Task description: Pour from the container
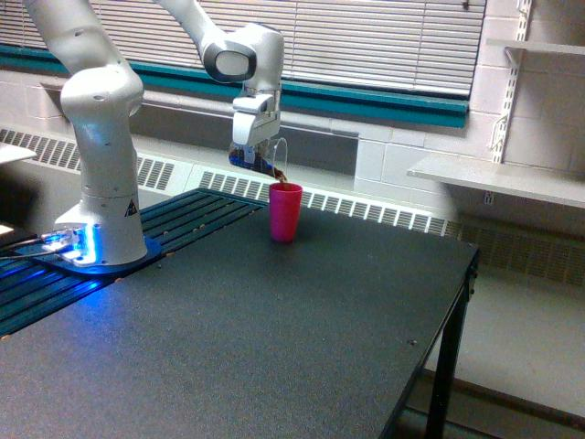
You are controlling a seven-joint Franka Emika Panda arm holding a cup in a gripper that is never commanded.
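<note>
A dark speckled table (274,338) fills most of the exterior view, backed by a pale block wall, a long radiator grille and window blinds with a teal sill strip. At the exterior view's left the white arm base (99,183) stands on a blue-lit plate at the table's far edge, beside a dark slatted panel (183,219). From there the arm rises out of view and comes back down, its gripper (249,151) hanging above the table's back edge.

The gripper pinches the container (268,157), its jaws pressed against the clear cup's wall. The container is in the air, just above and slightly to the left of the pink cup (285,211). It is tipped far over, so its long axis lies near level, with the mouth pointing toward the exterior view's right and down. Brown bits gather at the low lip, and a thin brown stream runs from it to the pink cup's rim.

The pink cup stands upright on the table; its inside cannot be seen. At far right, pale shelves (494,178) hang on the wall.
</note>
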